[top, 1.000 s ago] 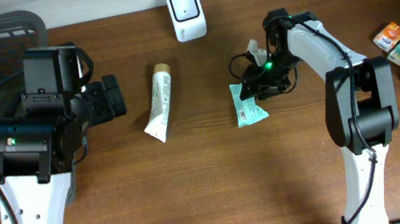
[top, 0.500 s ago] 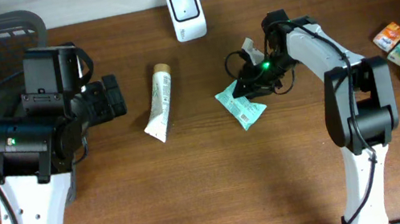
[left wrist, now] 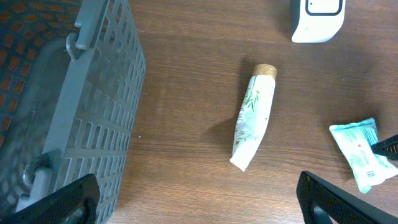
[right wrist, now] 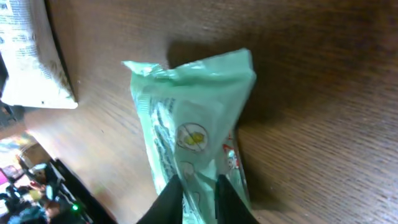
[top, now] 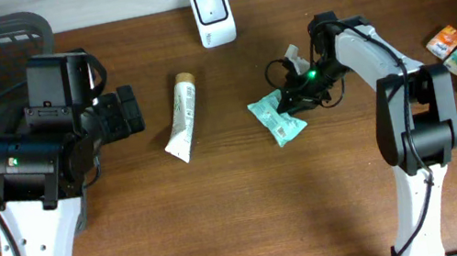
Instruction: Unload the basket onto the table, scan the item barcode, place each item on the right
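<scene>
**Green packet (top: 275, 116) pinched in right gripper (top: 296, 96)**

Its fingers are closed on one end of the packet. The packet lies on the table (top: 251, 208), in front and to the right of the white scanner (top: 213, 15). Left gripper (left wrist: 199, 202), far left of the scanner, stands wide open and empty.

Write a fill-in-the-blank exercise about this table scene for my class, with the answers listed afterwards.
The right gripper pinches the ____ packet. The jaws of the left gripper stand ____. The white tube lies between the packet and the ____ gripper.
Answers: green; open; left.
</scene>
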Robot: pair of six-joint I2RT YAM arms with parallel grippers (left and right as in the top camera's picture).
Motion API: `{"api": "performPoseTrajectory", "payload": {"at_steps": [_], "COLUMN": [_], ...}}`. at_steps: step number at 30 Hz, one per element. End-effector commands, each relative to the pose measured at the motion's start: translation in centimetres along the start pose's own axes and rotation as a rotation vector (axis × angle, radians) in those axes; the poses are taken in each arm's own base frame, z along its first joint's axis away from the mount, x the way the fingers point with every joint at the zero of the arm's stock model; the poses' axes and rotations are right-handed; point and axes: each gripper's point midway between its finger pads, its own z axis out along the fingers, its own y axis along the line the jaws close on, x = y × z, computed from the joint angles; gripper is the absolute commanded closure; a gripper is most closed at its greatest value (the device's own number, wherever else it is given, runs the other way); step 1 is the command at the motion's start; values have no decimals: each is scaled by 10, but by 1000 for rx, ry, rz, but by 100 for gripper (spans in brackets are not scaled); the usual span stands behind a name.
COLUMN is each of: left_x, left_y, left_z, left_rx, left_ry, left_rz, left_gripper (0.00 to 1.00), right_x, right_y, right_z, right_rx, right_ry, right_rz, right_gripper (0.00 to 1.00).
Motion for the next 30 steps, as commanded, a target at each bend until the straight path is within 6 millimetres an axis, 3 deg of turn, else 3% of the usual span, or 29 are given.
{"api": "performPoseTrajectory", "payload": {"at_steps": [1,4,7,14,16,19,21,25,30], "left_x": [-1,-1,-1,-1,-1,-1,-1,-1,-1], "left_y": [4,3,4,4,4,3,4,3,4], "left_z": [0,0,0,0,0,0,0,0,0], "left_rx": [-16,-15,-16,-16,-16,-15,-16,-15,-16], "left_ry": [-3,-3,-3,-3,-3,-3,-3,-3,-3], "left_rz": [13,13,13,13,12,13,13,13,13], "left_gripper": [1,1,1,1,1,1,1,1,1], "right_x": [4,5,6,8,8,6,6,4,-2], "right_y": [-5,-5,-5,-5,0,7,11,38,88], "right_z": [5,5,5,16,21,27,27,17,-25], "right_rx": [10,10,10,63,66,67,48,-126,-418], "right_ry": [21,26,27,46,47,42,44,24,-75], "right_rz": [1,4,5,-26,-48,-75,-77,-79,-209], "right_gripper": [88,86,73,72,75,96,96,96,96]}}
